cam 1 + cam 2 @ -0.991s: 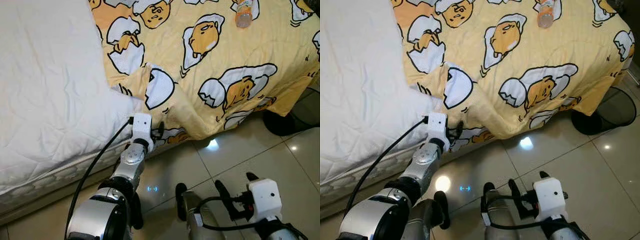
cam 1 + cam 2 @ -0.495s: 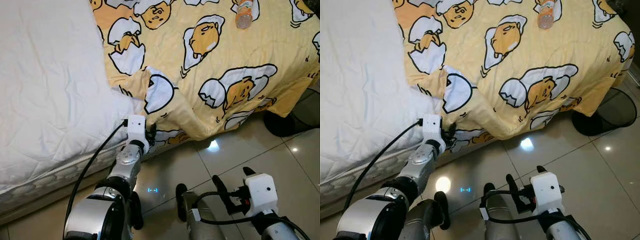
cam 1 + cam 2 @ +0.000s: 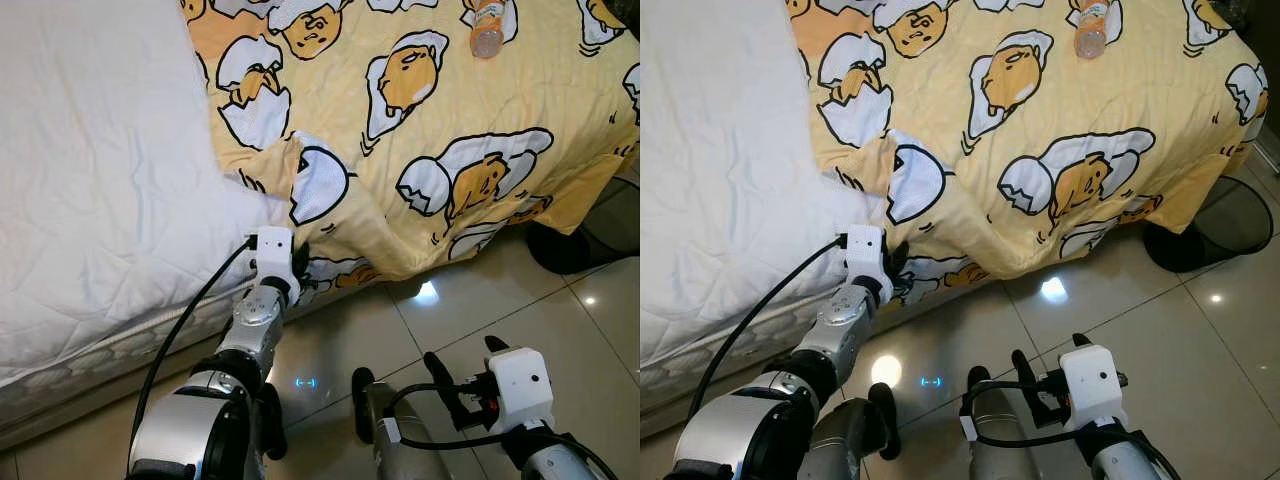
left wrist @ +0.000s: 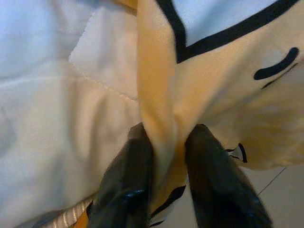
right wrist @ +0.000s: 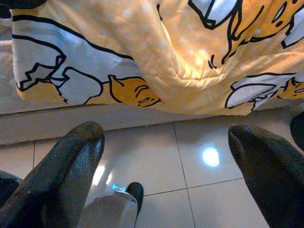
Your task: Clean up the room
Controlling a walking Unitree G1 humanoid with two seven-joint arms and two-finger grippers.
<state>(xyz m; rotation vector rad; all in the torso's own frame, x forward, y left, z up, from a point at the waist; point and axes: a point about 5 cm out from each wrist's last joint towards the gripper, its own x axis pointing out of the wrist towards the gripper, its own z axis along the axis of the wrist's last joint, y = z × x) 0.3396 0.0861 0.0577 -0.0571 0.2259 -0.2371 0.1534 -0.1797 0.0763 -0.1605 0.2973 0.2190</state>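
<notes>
Down at the bed edge, left gripper (image 4: 164, 142) pinching the yellow cartoon-egg print blanket (image 3: 430, 110).
Black fingers (image 4: 128, 166) nearly closed on a hanging fold of the blanket, right beside the white quilted mattress (image 3: 90, 170). Right gripper (image 5: 166, 156) spread wide, holding nothing, high over the glossy tiled floor (image 5: 156, 161). Clear plastic bottle (image 3: 487, 27) lying farther up on the blanket.

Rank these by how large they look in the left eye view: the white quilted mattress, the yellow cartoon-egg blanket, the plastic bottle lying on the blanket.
1. and 2. Yellow cartoon-egg blanket and white quilted mattress: alike in visible area; both are cropped by the frame, so I won't rank them.
3. Plastic bottle: far smaller, though farthest from the camera.
</notes>
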